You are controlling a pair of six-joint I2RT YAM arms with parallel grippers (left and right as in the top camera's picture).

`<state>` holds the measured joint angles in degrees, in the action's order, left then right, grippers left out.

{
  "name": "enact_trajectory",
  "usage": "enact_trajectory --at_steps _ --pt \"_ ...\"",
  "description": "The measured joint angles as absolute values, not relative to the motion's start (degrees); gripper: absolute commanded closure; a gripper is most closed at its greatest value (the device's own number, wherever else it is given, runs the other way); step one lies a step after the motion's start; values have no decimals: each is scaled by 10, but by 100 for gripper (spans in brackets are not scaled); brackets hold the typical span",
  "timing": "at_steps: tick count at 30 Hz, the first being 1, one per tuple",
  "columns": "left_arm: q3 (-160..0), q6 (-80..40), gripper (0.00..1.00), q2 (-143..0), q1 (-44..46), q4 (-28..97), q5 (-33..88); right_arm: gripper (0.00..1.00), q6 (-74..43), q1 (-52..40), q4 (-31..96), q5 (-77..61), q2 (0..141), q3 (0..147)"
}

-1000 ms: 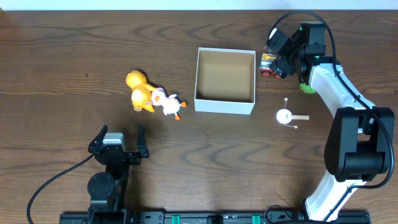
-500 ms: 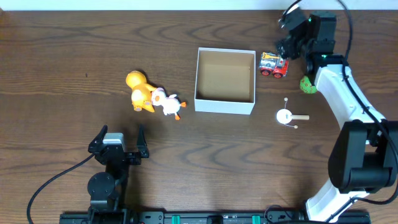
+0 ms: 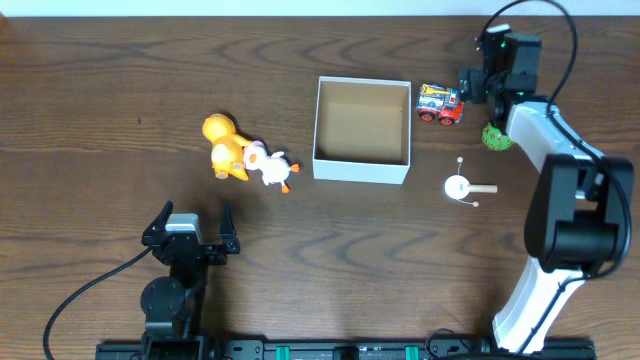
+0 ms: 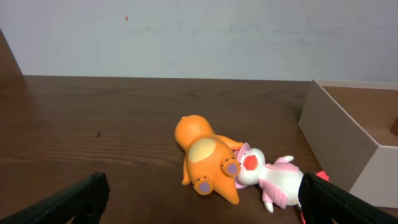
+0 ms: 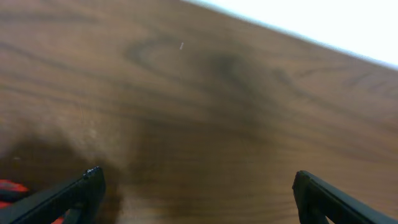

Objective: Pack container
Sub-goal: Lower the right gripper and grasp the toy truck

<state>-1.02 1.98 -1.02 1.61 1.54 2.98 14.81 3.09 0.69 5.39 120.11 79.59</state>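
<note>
**While both grippers stand open, the container sits unfilled at mid-table**

Seen from overhead, a dark brown wooden table (image 3: pixel 100 100) fills the view. The container (image 3: pixel 361 171), a small square cardboard box with white outer walls, stands upright near the middle of it. It has no lid, and its plain brown inside shows bare.

To the left of the container, apart from it, lie two toys touching each other. One is an orange toy animal (image 3: pixel 224 150). The other, a white toy animal (image 3: pixel 268 168) with pink and red parts, is the nearer to the box. The left wrist view shows the orange one on its back with purple soles up, and the box wall at the right edge.

To the right of the container, just beside its far corner, stands a red and yellow toy truck (image 3: pixel 440 104). Further right is a small green object (image 3: pixel 495 136). Nearer the front edge lies a white round piece with a wooden handle (image 3: pixel 460 186).

The left gripper (image 3: pixel 196 210) is near the front edge, well apart from everything. Its jaws are spread wide and hold nothing.

The right gripper (image 5: pixel 198 175) is at the far right, just beside the truck. Its jaws are also spread wide, with only bare wood between them. A sliver of red shows at the lower left of its wrist view.
</note>
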Motion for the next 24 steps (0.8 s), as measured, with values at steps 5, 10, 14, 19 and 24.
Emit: enact_trajectory --at_steps 5,10,14,19,24 --pt "-10 20 2 -10 16 15 30 1 145 31 7 47 1232 796" --pt "-10 20 2 -10 16 15 30 1 142 31 29 44 1232 796" --pt "-10 20 2 -10 16 15 30 1 140 31 62 42 1228 796" --pt "-10 20 2 -10 16 15 30 1 138 31 90 26 1200 796" --pt "-10 20 2 -10 16 15 30 1 136 31 109 23 1141 796"
